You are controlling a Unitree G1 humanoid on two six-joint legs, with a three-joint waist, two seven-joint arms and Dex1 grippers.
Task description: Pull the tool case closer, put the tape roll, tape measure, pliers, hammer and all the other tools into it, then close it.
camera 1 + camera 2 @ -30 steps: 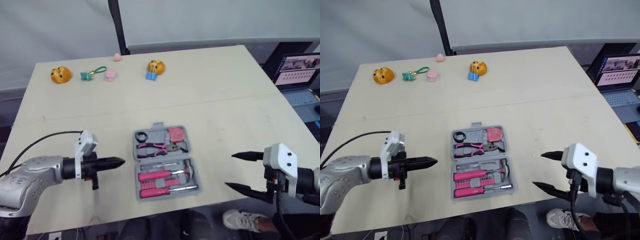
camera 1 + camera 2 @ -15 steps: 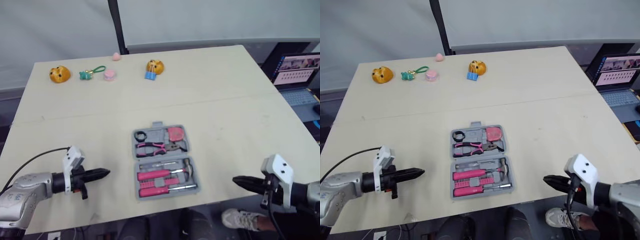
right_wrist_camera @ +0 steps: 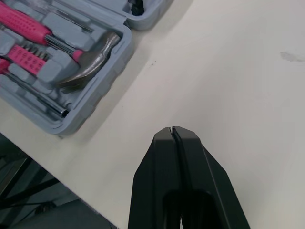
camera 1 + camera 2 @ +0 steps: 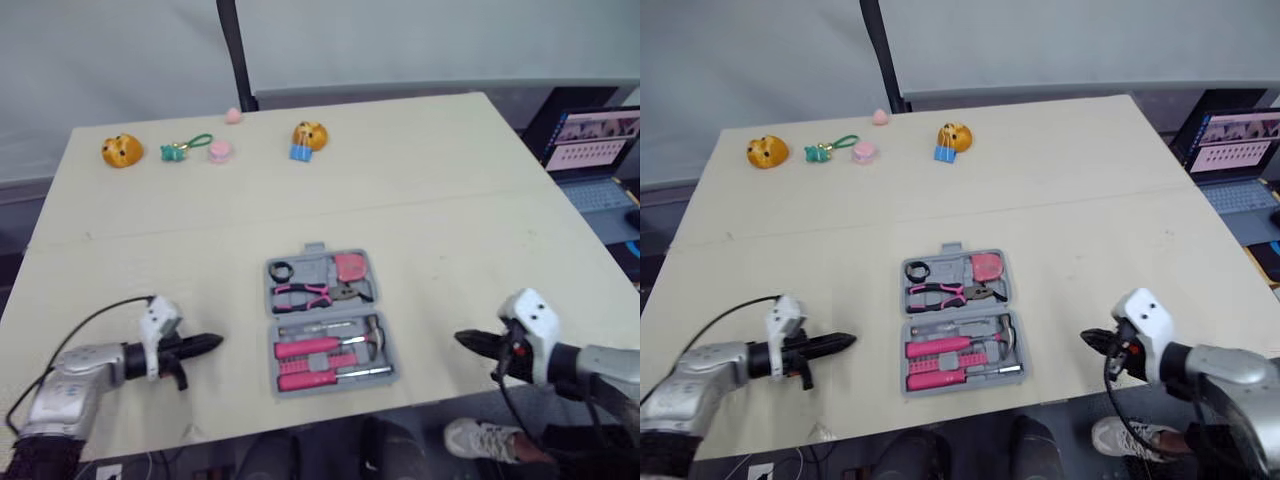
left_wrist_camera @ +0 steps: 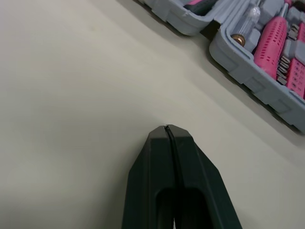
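The grey tool case [image 4: 372, 325] lies open near the table's front edge. Its far half holds a black tape roll [image 4: 282, 271], a pink tape measure [image 4: 351, 267] and pink-handled pliers [image 4: 315, 293]. The near half holds a hammer [image 3: 90, 59] and pink-handled screwdrivers [image 4: 310, 378]. My left gripper [image 4: 212, 343] is shut and empty, low over the table a short way left of the case, pointing at it. My right gripper [image 4: 462, 339] is shut and empty at the case's right, near the front edge. Both wrist views show closed fingertips [image 5: 167, 128] over bare tabletop with the case [image 5: 248, 71] beyond.
Along the far side lie two orange toys [image 4: 120, 150] [image 4: 310, 133], a green keychain [image 4: 185, 147] and two small pink items [image 4: 220, 150]. A black pole [image 4: 232, 50] rises behind the table. An open laptop [image 4: 598, 150] sits off the right edge.
My right gripper has gone from wide open to shut. Both arms have moved lower, the left one also away to the left. The case and tools have not moved.
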